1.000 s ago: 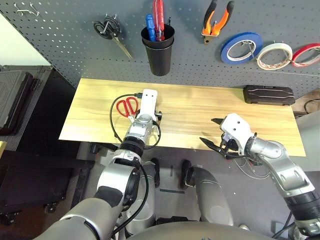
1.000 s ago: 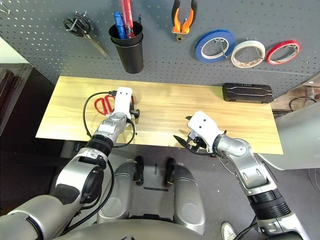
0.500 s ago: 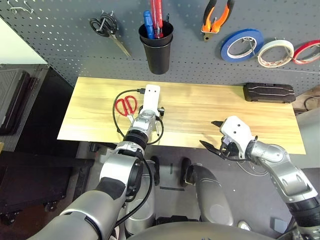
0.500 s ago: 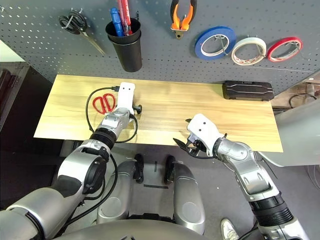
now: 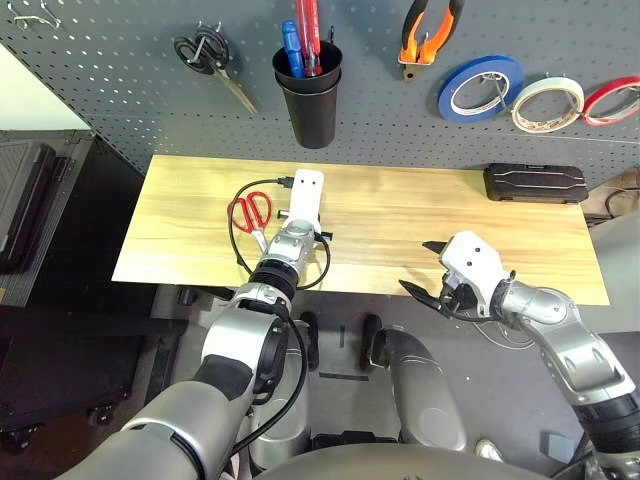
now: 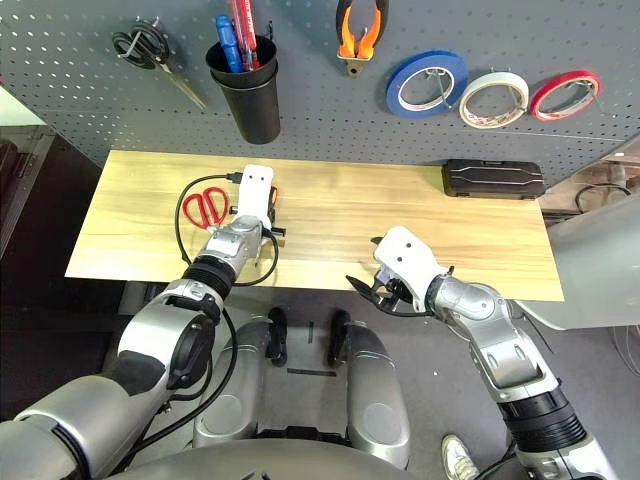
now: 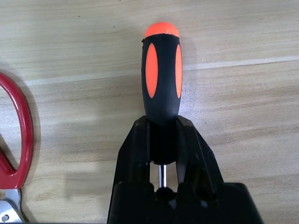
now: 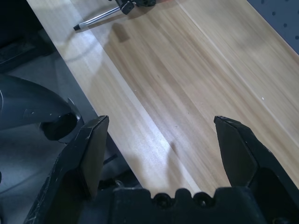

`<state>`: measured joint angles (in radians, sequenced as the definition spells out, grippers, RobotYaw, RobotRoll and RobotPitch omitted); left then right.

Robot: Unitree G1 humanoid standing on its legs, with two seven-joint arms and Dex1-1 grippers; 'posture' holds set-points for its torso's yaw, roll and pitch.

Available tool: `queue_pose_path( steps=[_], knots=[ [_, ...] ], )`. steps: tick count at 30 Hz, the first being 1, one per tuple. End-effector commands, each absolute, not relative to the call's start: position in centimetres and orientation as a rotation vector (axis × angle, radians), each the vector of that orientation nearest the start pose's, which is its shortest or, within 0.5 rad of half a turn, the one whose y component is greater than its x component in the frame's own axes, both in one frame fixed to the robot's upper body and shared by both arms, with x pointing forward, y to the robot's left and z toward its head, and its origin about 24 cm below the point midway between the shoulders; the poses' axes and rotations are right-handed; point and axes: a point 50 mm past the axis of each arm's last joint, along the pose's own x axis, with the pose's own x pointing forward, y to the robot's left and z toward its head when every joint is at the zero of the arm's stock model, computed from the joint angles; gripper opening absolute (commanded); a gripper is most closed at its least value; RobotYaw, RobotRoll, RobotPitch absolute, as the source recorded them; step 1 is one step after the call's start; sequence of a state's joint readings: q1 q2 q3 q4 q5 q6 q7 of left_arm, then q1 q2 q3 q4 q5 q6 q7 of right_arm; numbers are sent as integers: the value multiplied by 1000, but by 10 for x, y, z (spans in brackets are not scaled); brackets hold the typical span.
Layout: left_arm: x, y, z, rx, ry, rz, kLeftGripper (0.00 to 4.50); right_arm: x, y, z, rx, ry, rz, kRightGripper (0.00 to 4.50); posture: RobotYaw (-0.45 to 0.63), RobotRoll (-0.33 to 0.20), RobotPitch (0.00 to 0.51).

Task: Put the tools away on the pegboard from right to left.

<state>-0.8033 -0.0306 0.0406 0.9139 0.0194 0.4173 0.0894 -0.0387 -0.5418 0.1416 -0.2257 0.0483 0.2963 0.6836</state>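
Observation:
An orange-and-black screwdriver [image 7: 161, 74] lies on the wooden table [image 5: 400, 215], and my left gripper [image 7: 162, 140] is shut on the black neck of its handle. Just left of it the red-handled scissors [image 5: 250, 212] lie flat. The pegboard [image 5: 120, 100] behind the table carries the orange-handled pliers [image 5: 430, 30] and the cream-white tape roll [image 5: 547, 105]. My right gripper [image 5: 417, 265] hovers open at the table's front edge, right of centre, with nothing between its fingers.
On the pegboard also hang black-handled scissors [image 5: 210, 60], a black cup [image 5: 307, 95] with blue and red tools, a blue tape roll [image 5: 481, 87] and a red tape roll [image 5: 612, 100]. A black case [image 5: 535, 185] lies at the table's back right. A black cable [image 5: 240, 225] loops around the red scissors.
My left gripper's fingers have closed on the screwdriver handle. The right arm has stayed put. The head views have shifted a little.

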Motion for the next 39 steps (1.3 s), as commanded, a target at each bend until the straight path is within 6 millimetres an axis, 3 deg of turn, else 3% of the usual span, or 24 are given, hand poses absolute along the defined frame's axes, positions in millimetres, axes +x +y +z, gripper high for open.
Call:
queue_pose_path(
  steps=[1,6,13,18,23,31,39],
  knots=[
    [355,95,31,100,589,-72,580,242,-180,68,-446,262,805,4500,67,0,350],
    [340,103,44,65,542,-66,580,248,-180,70,-438,238,826,4500,110,0,331],
    [311,132,74,1,420,-44,580,258,-186,76,-406,168,865,4500,177,0,294],
    [289,157,102,-38,243,19,580,258,-201,88,-336,60,858,4500,213,0,263],
    [271,169,136,-86,41,-6,580,251,-217,103,-250,-66,865,4500,223,0,242],
    [254,185,182,-121,-219,-73,580,248,-227,129,-177,-176,905,4500,205,0,222],
    [253,194,216,-134,-365,-123,580,247,-232,144,-171,-196,933,4500,188,0,204]
  ],
)
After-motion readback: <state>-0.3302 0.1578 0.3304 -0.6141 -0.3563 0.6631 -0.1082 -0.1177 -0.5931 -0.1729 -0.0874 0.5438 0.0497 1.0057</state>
